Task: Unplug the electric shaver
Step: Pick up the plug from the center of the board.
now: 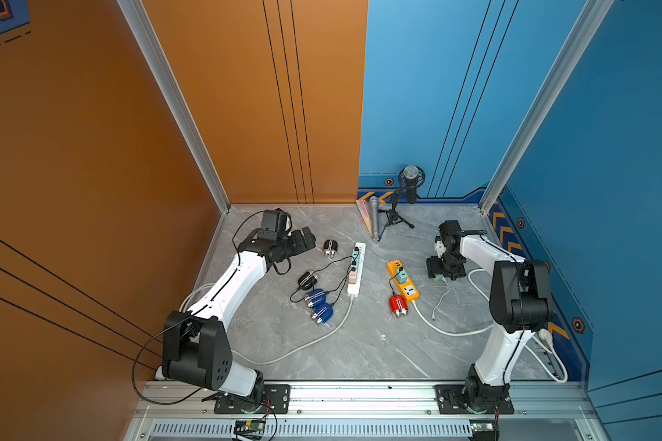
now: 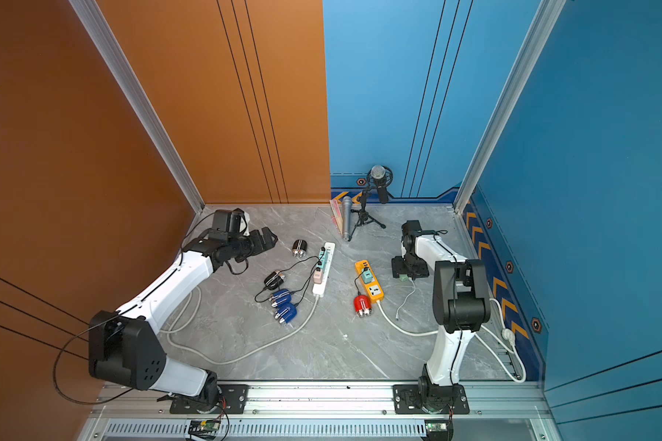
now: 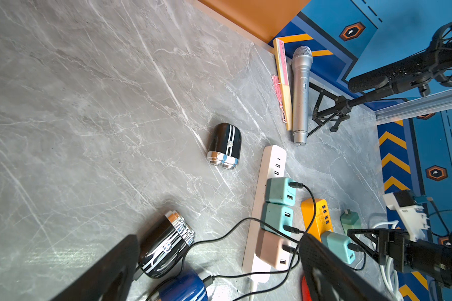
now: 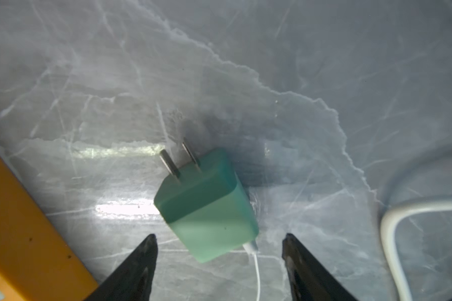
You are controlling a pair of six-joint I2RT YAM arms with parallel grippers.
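Right gripper (image 4: 219,235), jaws apart and empty, hangs over a loose green charger (image 4: 206,206) on the marble table (image 4: 89,78); the red shaver (image 1: 398,305) lies toward the left arm, at the near end of the front-to-back orange strip (image 1: 394,267), corded to a teal adapter (image 1: 401,275) mid-strip; left gripper (image 1: 309,239), jaws also wide, sits farther off.

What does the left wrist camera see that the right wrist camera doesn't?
Only the left wrist: the white strip with three chargers plugged in, a lone black shaver, a corded black shaver, a silver mic and a stand mic. Only the right wrist: the thin white cable going into the green charger. Both: that charger lying unplugged on the table near the orange strip, with the right gripper open by it.
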